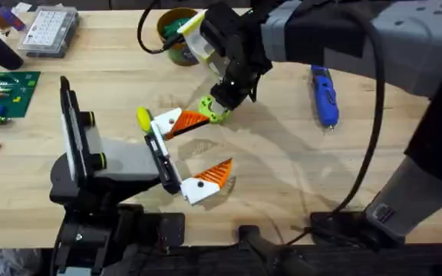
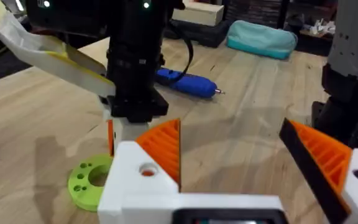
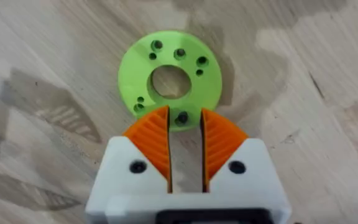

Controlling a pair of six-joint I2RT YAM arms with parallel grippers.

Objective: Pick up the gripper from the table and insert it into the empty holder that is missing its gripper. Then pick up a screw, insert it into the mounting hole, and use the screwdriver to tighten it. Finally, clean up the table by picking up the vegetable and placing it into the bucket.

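The machine part, a flat lime-green disc with a round centre hole and small dark holes dotted around its face, lies flat on the bare worktop [image 1: 282, 176] near the middle, just beside the left gripper's upper finger in the overhead view. The right gripper [image 3: 186, 121] is over it, its orange ribbed fingers narrowed to a slim gap above the disc's near rim, which is not pinched between them.

To do this step well, the fingers should seat deeper on the rim before any lift, since a thin flat disc caught only at its edge may tilt or slip. A straight rise would avoid dragging it against the left gripper [image 1: 199, 149], which rests wide open on the worktop close by. The bucket [image 1: 176, 34] stands at the far edge, partly behind the right arm. The screwdriver [image 1: 324, 95] lies well apart to the right.
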